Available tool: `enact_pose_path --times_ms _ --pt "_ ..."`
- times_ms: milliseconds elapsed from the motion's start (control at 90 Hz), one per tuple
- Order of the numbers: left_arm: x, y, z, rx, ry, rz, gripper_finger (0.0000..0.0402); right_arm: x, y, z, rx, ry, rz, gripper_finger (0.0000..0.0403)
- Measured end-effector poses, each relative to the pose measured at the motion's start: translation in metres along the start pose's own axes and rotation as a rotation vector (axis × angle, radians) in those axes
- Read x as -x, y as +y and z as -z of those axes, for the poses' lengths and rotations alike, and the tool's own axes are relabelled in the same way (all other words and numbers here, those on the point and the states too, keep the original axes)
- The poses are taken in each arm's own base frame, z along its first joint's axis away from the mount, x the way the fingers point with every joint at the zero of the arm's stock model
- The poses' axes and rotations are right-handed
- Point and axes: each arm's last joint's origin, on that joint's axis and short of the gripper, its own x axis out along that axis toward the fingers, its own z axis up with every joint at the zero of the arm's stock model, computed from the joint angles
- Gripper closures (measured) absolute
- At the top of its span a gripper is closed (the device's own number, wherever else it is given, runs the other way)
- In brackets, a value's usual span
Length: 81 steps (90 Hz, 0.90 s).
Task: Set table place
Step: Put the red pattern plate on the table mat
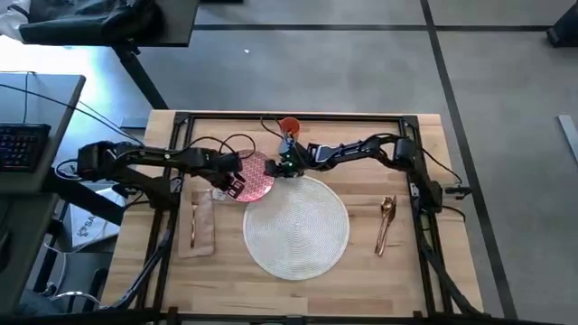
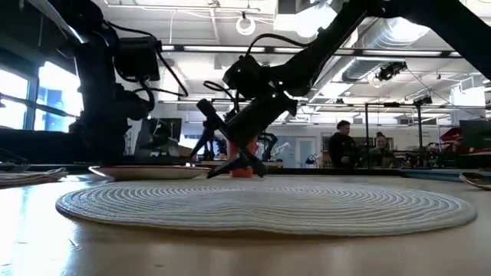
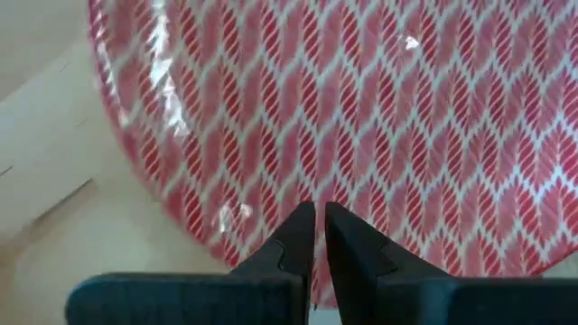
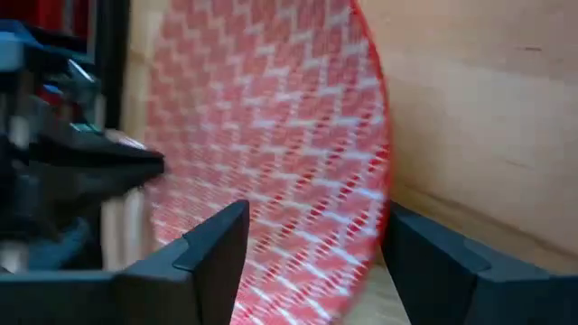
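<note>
Red-patterned plate (image 1: 257,178) lies on the table (image 1: 379,280) just above and left of centre in the high view, its lower right rim touching or slightly overlapping the upper left edge of the white woven placemat (image 1: 296,226). The left gripper (image 1: 237,185) sits at the plate's left rim; in the left wrist view its fingers (image 3: 298,244) are pressed nearly together, above the plate's (image 3: 361,117) surface. The right gripper (image 1: 287,165) reaches in from the right to the plate's opposite rim; in the right wrist view its fingers (image 4: 212,248) are spread, with the plate (image 4: 271,144) between them. In the low view both arms meet over the far edge of the placemat (image 2: 268,203), and the plate (image 2: 149,172) lies low at left.

An orange cup (image 1: 289,125) stands at the table's upper edge, just above the right gripper. A beige napkin (image 1: 202,223) with one piece of copper cutlery (image 1: 193,226) lies left of the placemat. More cutlery (image 1: 386,223) lies to the placemat's right, well apart from it.
</note>
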Motion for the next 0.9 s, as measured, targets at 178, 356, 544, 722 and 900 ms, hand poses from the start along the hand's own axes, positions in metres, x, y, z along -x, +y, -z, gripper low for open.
enact_pose_path --times_ms 178,356,544,722,900 --pt "-0.01 -0.004 -0.004 -0.009 -0.003 0.003 0.0387 -0.004 -0.002 0.0 -0.01 -0.003 -0.007 0.0195" --pt "-0.013 -0.007 -0.006 -0.009 -0.008 0.022 0.0387 -0.003 -0.006 0.001 -0.043 -0.026 0.05 0.0271" --pt "0.006 -0.012 -0.014 -0.022 -0.052 0.069 0.0387 -0.003 -0.007 0.001 -0.047 -0.051 0.075 0.0375" --pt "0.04 -0.015 -0.022 -0.053 -0.105 0.059 0.0387 -0.003 -0.008 -0.001 -0.086 -0.026 0.061 0.0398" --pt "0.091 -0.01 -0.028 -0.06 -0.2 0.028 0.0387 0.004 -0.001 -0.007 -0.101 0.006 -0.012 0.0402"
